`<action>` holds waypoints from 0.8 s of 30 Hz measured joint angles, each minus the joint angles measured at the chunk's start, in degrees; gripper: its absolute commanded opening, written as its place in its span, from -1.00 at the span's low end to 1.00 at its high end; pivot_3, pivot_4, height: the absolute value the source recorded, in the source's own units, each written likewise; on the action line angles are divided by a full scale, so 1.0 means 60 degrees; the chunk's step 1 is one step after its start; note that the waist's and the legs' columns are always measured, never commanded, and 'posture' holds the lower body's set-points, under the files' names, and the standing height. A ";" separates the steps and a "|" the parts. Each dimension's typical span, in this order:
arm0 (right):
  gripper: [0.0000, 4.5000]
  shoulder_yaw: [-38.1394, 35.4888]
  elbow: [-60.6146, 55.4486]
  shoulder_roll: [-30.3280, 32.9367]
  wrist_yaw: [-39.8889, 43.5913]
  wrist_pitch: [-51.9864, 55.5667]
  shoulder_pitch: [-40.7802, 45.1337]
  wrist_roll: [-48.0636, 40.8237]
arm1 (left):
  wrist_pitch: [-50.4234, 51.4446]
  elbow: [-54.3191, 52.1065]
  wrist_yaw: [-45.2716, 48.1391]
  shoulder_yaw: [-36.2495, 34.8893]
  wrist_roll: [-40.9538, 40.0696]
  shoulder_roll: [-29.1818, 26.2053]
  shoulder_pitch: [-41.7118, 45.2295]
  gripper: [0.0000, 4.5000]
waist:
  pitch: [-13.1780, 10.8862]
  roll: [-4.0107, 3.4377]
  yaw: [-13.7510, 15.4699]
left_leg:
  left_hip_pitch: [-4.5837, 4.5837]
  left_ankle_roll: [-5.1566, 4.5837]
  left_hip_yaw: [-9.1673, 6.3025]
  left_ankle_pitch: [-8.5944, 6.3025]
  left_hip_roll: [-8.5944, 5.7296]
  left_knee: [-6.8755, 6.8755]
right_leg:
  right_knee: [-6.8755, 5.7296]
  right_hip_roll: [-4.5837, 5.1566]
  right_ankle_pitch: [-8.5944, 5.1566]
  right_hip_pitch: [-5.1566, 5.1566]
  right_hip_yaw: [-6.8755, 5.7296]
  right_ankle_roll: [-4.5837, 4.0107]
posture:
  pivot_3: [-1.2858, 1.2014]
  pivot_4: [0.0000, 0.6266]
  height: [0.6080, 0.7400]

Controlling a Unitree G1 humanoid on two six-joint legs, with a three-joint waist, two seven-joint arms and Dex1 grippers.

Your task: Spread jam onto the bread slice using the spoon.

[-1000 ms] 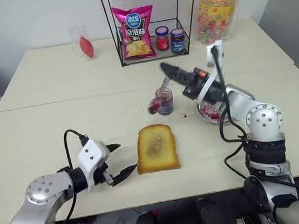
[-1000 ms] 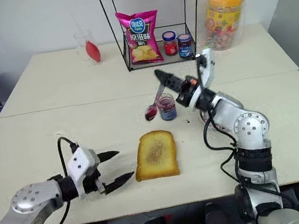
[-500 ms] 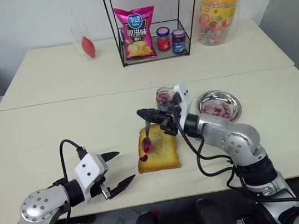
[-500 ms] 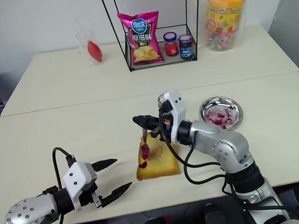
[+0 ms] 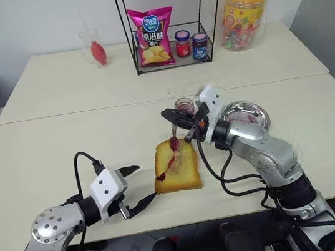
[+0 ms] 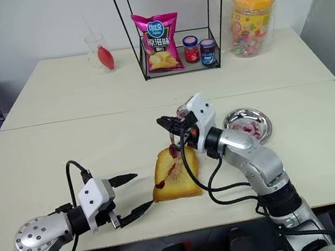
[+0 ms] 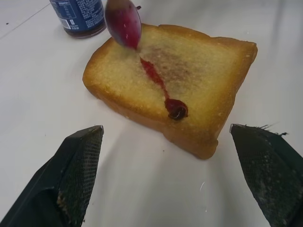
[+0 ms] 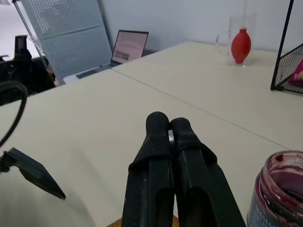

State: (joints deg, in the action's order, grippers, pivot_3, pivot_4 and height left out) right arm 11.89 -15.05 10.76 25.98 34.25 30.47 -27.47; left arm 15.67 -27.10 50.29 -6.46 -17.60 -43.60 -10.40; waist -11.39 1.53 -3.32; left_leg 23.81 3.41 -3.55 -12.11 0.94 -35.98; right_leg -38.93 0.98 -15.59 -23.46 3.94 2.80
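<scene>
Step in hand, by my read: spreading. The small slim silvery metal spoon [image 7: 124, 22], bowl coated w/ dark reddish-purple glossy jam, sits tip-down on the far edge of the thick square golden-yellow bread slice [image 5: 176, 168], which lies on the pale bench [image 5: 63, 147] near the front, between the two arms. A thin streak of jam [image 7: 158, 85] runs across the toast to a darker blob near its near edge; most of the crust and crumb is bare, so spreading looks barely begun.

Next move prob. needs the bowl laid flatter and swept sideways w/ light pressure, to widen that streak w/o shoving the slice.

Right hand [image 5: 172, 117]: clenched on the spoon's handle, fingers pressed together. Left hand [image 5: 135, 186]: released, fingers wide apart, holding nothing, just beside the toast's left edge, one tip v. close to it. Small clear glass lidless jam jar [image 5: 183, 106] stands just behind the toast.
</scene>
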 measured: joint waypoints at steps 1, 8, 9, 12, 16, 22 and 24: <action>-0.98 -0.0137 -0.0110 -0.0075 -0.0004 0.0227 0.0001 -0.0242 | -0.0026 0.0027 0.0023 0.0000 -0.0001 0.0000 -0.0006 1.00 | 0.0000 0.0000 0.0000 | 0.0000 0.0000 0.0000 0.0000 0.0000 0.0000 | 0.0000 0.0000 0.0000 0.0000 0.0000 0.0000 | 0.03 -0.52 1.00; -0.98 -0.0751 -0.0295 -0.0566 -0.0186 0.2012 -0.0093 -0.1967 | -0.0367 0.0272 0.0143 -0.0082 0.0000 -0.0003 -0.0189 1.00 | 0.0000 -0.0001 -0.0002 | -0.0003 0.0000 0.0000 0.0000 0.0004 -0.0001 | -0.0005 -0.0003 0.0000 0.0000 -0.0001 -0.0002 | 0.03 -0.52 1.00; -0.98 -0.0879 -0.0230 -0.0859 -0.0319 0.2162 -0.0118 -0.2106 | -0.0392 0.0287 0.0163 -0.0151 -0.0013 -0.0008 -0.0297 1.00 | 0.0002 0.0003 -0.0009 | -0.0004 0.0000 0.0002 0.0000 0.0005 -0.0002 | -0.0004 -0.0003 0.0000 0.0000 0.0001 -0.0001 | 0.03 -0.52 1.00; -0.98 -0.1059 0.0190 -0.1569 -0.0694 0.2419 -0.0252 -0.2402 | -0.0399 0.0289 0.0199 -0.0365 -0.0049 -0.0009 -0.0522 1.00 | 0.0005 0.0008 -0.0025 | -0.0005 0.0000 0.0004 0.0000 0.0016 0.0001 | -0.0004 -0.0011 -0.0001 -0.0001 -0.0001 -0.0003 | 0.03 -0.52 1.00; -0.98 -0.1004 0.0478 -0.1779 -0.0838 0.2826 -0.0396 -0.2460 | -0.0413 0.0289 0.0256 -0.0492 -0.0051 -0.0010 -0.0592 1.00 | 0.0006 0.0009 -0.0001 | -0.0003 0.0000 0.0005 0.0000 0.0010 -0.0002 | -0.0003 -0.0010 -0.0001 0.0000 0.0002 -0.0001 | 0.03 -0.52 1.00; -0.98 -0.0721 0.0797 -0.1935 -0.0824 0.2860 -0.0492 -0.2305 | -0.0397 0.0282 0.0247 -0.0492 -0.0051 -0.0010 -0.0577 1.00 | 0.0006 0.0009 -0.0006 | -0.0005 0.0000 0.0004 0.0000 0.0015 -0.0002 | -0.0004 -0.0013 -0.0004 0.0000 0.0000 0.0004 | 0.03 -0.52 1.00; -0.98 -0.0667 0.0946 -0.1936 -0.0818 0.2815 -0.0493 -0.2198 | -0.0391 0.0277 0.0243 -0.0491 -0.0051 -0.0010 -0.0564 1.00 | 0.0006 0.0009 -0.0006 | -0.0005 0.0000 0.0005 0.0000 0.0015 -0.0002 | -0.0004 -0.0014 -0.0004 0.0000 0.0001 0.0004 | 0.03 -0.52 1.00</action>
State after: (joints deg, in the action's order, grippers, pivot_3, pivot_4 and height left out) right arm 7.89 -9.38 -0.85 21.08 51.14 27.51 -40.65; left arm 13.32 -25.44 51.74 -9.40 -17.91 -43.66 -13.78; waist -11.36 1.59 -3.36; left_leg 23.79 3.41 -3.52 -12.11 1.03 -35.99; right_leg -38.95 0.90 -15.62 -23.47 3.94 2.83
